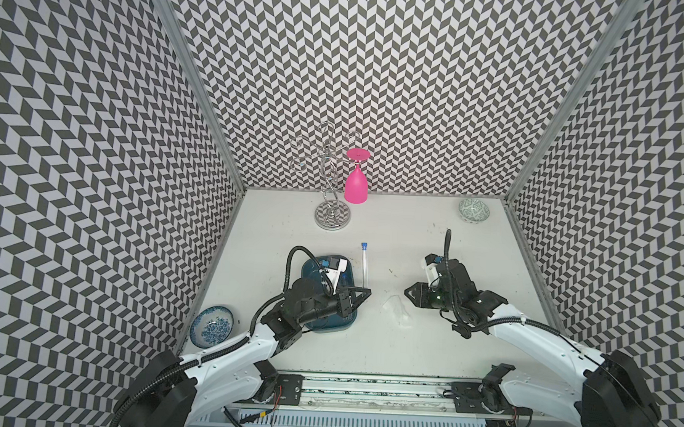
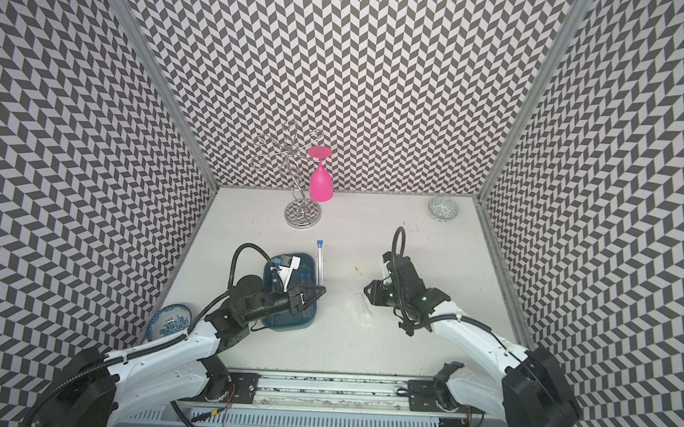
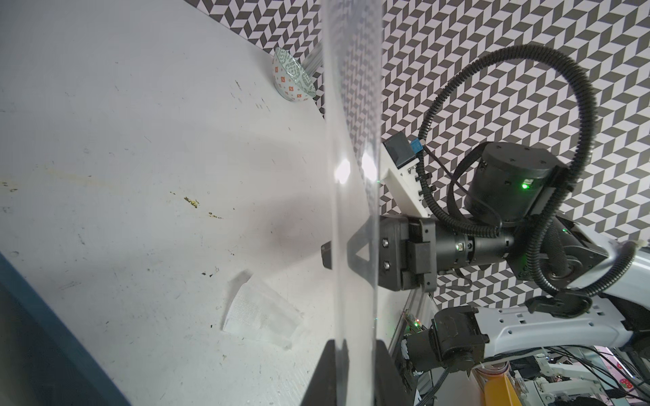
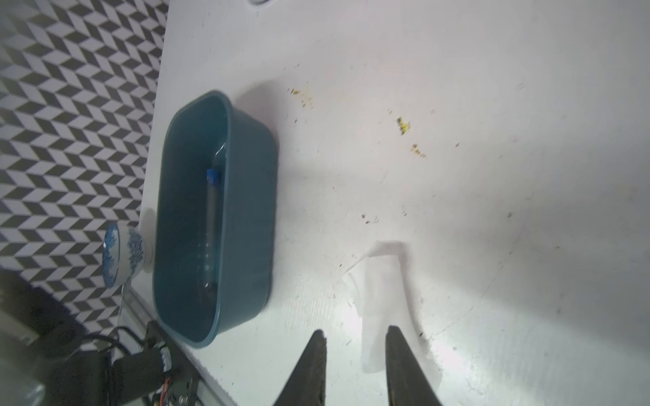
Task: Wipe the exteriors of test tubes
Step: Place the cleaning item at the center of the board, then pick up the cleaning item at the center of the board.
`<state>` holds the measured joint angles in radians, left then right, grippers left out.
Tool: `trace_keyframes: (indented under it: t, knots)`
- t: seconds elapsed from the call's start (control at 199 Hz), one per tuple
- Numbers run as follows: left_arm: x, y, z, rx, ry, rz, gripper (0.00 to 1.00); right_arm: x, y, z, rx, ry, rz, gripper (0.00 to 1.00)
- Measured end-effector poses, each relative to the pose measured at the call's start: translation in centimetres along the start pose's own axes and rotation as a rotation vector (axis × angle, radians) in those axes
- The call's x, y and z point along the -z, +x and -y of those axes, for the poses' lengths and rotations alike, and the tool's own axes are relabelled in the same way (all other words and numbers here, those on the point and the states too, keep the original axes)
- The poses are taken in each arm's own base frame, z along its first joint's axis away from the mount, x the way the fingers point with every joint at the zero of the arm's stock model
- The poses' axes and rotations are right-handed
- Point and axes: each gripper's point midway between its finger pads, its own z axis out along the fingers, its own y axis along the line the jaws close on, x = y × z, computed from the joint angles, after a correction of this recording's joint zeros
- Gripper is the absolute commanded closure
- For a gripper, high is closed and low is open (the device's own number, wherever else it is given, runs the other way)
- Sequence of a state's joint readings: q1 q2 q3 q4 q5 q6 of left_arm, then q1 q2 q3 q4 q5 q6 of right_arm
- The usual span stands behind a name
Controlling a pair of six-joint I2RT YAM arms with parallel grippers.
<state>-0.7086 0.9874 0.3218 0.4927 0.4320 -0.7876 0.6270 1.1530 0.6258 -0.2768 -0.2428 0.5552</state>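
So the left gripper (image 1: 364, 294) was clamped shut on the round-bottom end of one test tube (image 1: 365, 268). The rest of the tube stuck out crosswise to its fingers, with the blue cap (image 1: 364, 246) at the far tip. That grip makes sense to me: pinch one end and nearly the whole glass length is bare and reachable for a wipe. From the left wrist view the tube looked clear of the bench (image 1: 430, 242), though I couldn't say how high. The right gripper (image 4: 355, 331) faced the left one with its jaws partway apart and nothing between them. The crumpled white tissue (image 1: 396, 311) lay loose on the bench just under and ahead of its fingertips, between the two grippers but much nearer the right. My read is that it was lined up to pinch the tissue, since that's the only wiping thing in reach, and the other gripper was already offering the tube across the gap. The teal tray (image 4: 246, 147) sat behind and under the left gripper's wrist, so that arm only had to reach forward out of it. At least one spare tube (image 4: 211, 225) with a blue cap lay inside along the wall on the right gripper's side, presumably waiting its turn. Couldn't count any others, as the arm covered most of the tray from above.
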Motion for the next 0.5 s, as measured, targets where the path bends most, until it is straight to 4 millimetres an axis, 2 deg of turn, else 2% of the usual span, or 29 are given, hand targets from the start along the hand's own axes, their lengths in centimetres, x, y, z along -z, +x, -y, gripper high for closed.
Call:
trace_keyframes:
  t: [0.1,0.196,0.332,0.502]
  knots:
    - [0.0,-0.1,-0.1,0.003,-0.004,0.004,0.83,-0.4,2.3,-1.7,0.060,-0.024,-0.059,0.72]
    - [0.0,-0.1,-0.1,0.007,-0.007,0.008,0.83,-0.8,4.4,-2.2,0.084,-0.034,-0.102,0.73]
    - [0.1,-0.2,0.0,0.011,-0.005,0.013,0.83,-1.5,6.8,-0.6,0.055,0.009,-0.140,0.75]
    - [0.2,-0.2,0.0,0.012,-0.007,0.017,0.83,-2.1,7.9,0.8,0.016,0.031,-0.135,0.75]
